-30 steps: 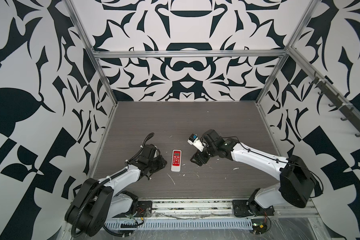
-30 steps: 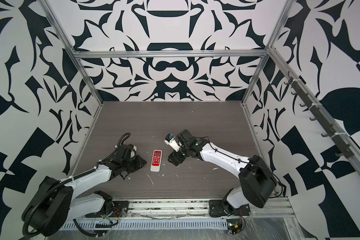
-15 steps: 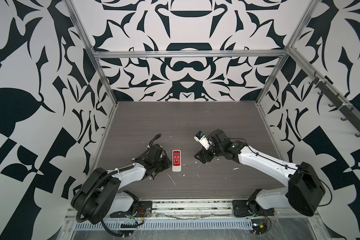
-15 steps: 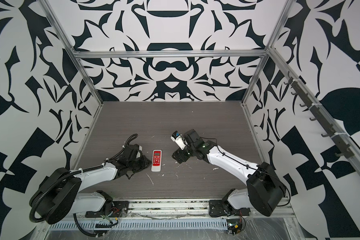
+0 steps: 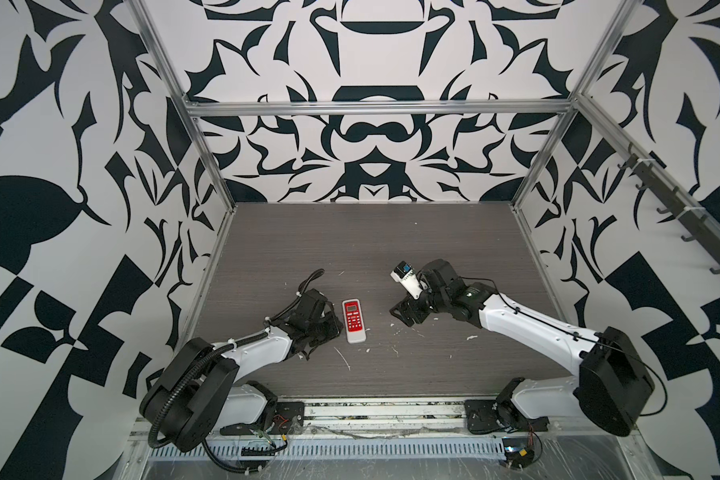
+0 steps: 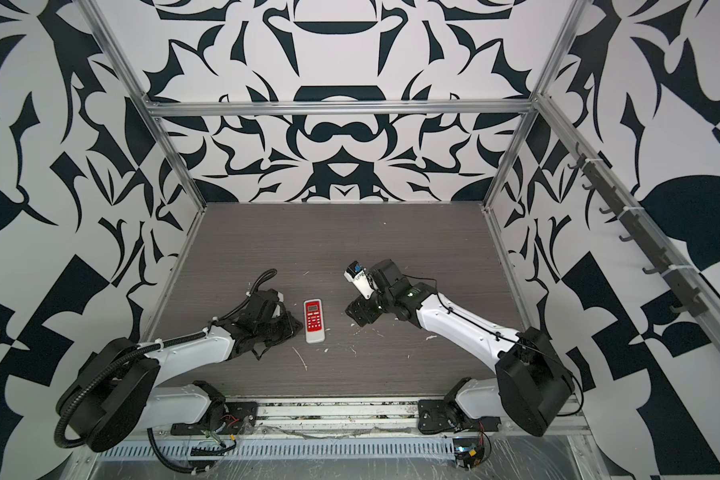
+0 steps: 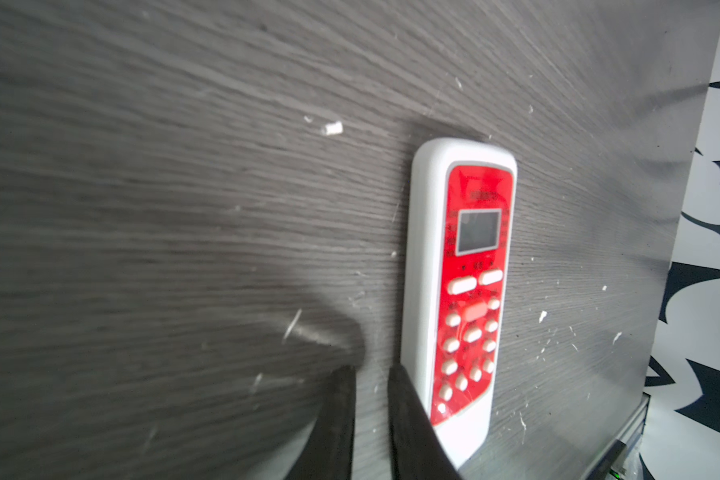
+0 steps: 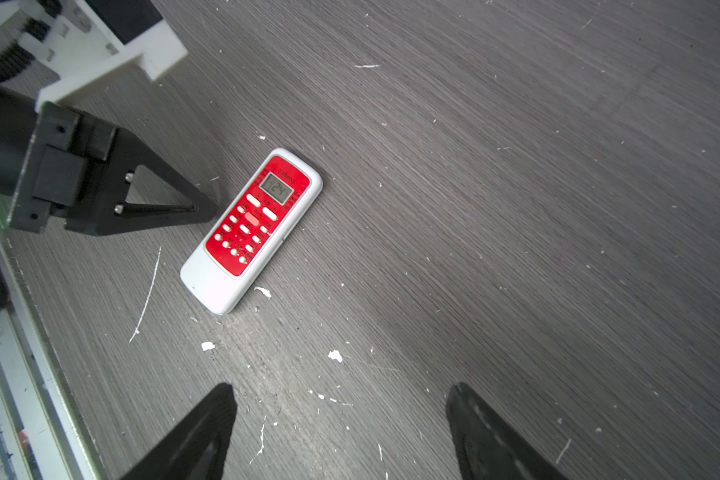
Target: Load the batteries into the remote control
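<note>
The remote control [image 8: 252,226] lay face-up on the desk [image 8: 516,208], its screen showing digits (batteries seemingly loaded). The left gripper [image 7: 371,374] sat clenched and empty beside it, and the right gripper [image 8: 341,395] was released. The next move probably called only for backing clear.

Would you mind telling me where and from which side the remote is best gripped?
Probably from straight above, pinching the remote across its width at mid-length, on its two long white sides. It lies flat and face up on the table, so only those slim parallel sides are offered.

Flat on table [image 5: 350,241], lower centre of both top views: remote control [image 5: 353,321]. Just left of it, left gripper [image 5: 332,328]; apart to its right, right gripper [image 5: 400,312]. Below remote control in frame, scraps [image 5: 343,358].
</note>
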Motion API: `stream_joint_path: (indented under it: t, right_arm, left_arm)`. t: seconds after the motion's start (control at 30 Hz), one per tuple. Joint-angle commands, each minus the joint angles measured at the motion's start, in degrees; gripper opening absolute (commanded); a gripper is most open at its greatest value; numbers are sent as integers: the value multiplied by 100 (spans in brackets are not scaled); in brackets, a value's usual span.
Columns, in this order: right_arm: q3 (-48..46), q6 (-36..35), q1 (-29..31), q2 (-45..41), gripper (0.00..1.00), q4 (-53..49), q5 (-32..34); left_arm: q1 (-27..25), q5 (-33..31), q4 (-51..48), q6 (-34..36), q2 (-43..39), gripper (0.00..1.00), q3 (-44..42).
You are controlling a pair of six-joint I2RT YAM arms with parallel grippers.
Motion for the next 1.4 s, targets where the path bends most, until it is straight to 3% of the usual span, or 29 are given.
stream_joint_path:
  t: [0.0, 0.4, 0.93, 1.23, 1.3, 1.37]
  right_arm:
    - [-19, 69, -25, -198, 84, 78, 44]
    - [-139, 94, -20, -385, 84, 111, -4]
    - [-215, 44, -20, -439, 85, 129, 31]
    - [-317, 44, -20, -614, 85, 130, 187]
    - [-383, 50, -21, -712, 96, 146, 301]
    - [-490, 65, -20, -888, 99, 217, 428]
  left_arm:
    - [-15, -332, -436, 184, -63, 19, 254]
    - [376, -410, -390, 568, 442, 19, 770]
    - [396, -73, 97, 538, 1302, 19, 982]
    - [398, -171, -74, 579, 1169, 19, 987]
    - [394, -287, -239, 634, 1004, 21, 998]
    - [398, -450, -446, 714, 784, 27, 1019]
